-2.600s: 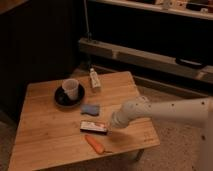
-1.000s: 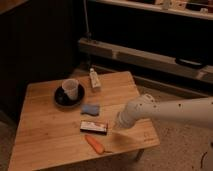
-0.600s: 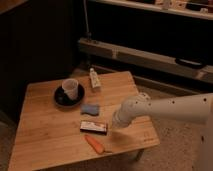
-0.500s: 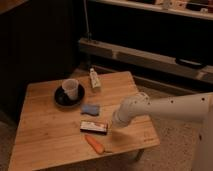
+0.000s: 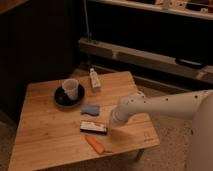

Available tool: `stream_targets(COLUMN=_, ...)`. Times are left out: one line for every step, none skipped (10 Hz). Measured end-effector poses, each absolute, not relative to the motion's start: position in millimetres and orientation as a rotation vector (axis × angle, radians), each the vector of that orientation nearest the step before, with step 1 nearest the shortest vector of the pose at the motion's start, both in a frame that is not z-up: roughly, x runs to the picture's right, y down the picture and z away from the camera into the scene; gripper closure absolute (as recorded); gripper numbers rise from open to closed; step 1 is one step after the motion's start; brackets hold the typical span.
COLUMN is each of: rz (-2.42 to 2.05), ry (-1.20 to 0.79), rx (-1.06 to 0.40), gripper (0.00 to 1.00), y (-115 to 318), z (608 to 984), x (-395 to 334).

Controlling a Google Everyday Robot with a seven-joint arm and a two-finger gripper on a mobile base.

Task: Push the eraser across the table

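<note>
Nearest me, by the front edge of the low wooden table (image 5: 45, 135), lies an orange carrot (image 5: 95, 144), slanting with its thick end toward the middle of the table. Just behind it, not touching it, the eraser (image 5: 94, 127) lies flat. It is a dark block with a pale label facing up, and its long side runs roughly along the front edge.

The gripper (image 5: 113, 122) is down low over the tabletop, right at the eraser's right-hand end. Its fingers are closed together and it has hold of nothing. I cannot tell whether it is actually touching the eraser. The white arm (image 5: 165, 105) comes in from the right, over the table's right edge.

A little further back, a light-blue sponge (image 5: 90, 109) sits flat, apart from the eraser. Behind that and to the left, a white cup (image 5: 70, 89) stands upright on a dark saucer (image 5: 59, 99). Near the far edge a small bottle (image 5: 93, 79) stands on its own. Beyond the table a long low ledge (image 5: 150, 55) runs along the dark wall.
</note>
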State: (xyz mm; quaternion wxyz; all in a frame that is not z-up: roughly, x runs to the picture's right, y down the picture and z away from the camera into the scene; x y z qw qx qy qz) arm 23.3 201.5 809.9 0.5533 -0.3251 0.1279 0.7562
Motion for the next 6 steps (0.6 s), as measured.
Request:
stream_targets(rz=1.787, ry=0.305, rx=-0.773, gripper=1.00, y=203.9, z=811.8, x=23.4)
stream_targets(rz=1.788, ry=0.306, rx=-0.778, gripper=1.00, y=206.0, z=813.4, x=23.0)
stream_targets(rz=1.789, ry=0.307, rx=-0.783, gripper=1.00, y=208.0, z=814.9, x=23.1)
stream_targets(rz=1.789, ry=0.307, rx=-0.786, gripper=1.00, y=209.0, z=815.8, x=22.8)
stream_targets(rz=1.788, ry=0.308, rx=-0.790, gripper=1.00, y=210.4, z=816.3, x=21.8)
stream_targets(rz=1.787, ry=0.311, rx=-0.792, gripper=1.00, y=211.9, z=816.6, x=21.9)
